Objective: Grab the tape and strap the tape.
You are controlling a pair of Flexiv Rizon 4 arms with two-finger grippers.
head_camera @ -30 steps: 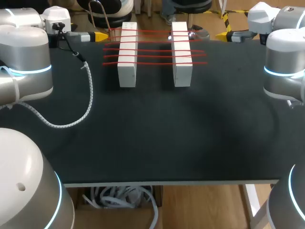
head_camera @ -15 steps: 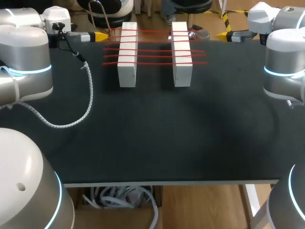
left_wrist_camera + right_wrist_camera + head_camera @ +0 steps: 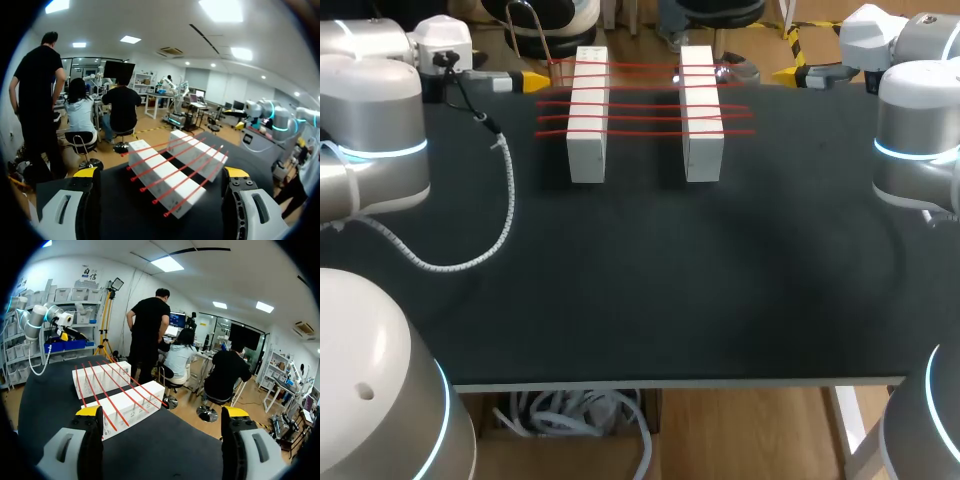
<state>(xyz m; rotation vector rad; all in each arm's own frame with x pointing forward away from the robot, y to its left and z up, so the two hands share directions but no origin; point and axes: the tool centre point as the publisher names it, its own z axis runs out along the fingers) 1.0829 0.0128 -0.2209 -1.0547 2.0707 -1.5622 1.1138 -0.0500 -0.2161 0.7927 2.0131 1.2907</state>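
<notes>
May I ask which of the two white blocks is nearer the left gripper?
The left-hand white block; the left gripper is beside its far end, the right-hand block beyond.

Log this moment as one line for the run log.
left gripper: open, empty, left of blocks | right gripper: open, empty, right of blocks | tapes: stretched across both blocks, untouched

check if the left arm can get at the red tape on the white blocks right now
Probably yes. The left gripper is open and sits just beside the nearer white block, with the red tape straight ahead of it and nothing on the black table between them.
</notes>
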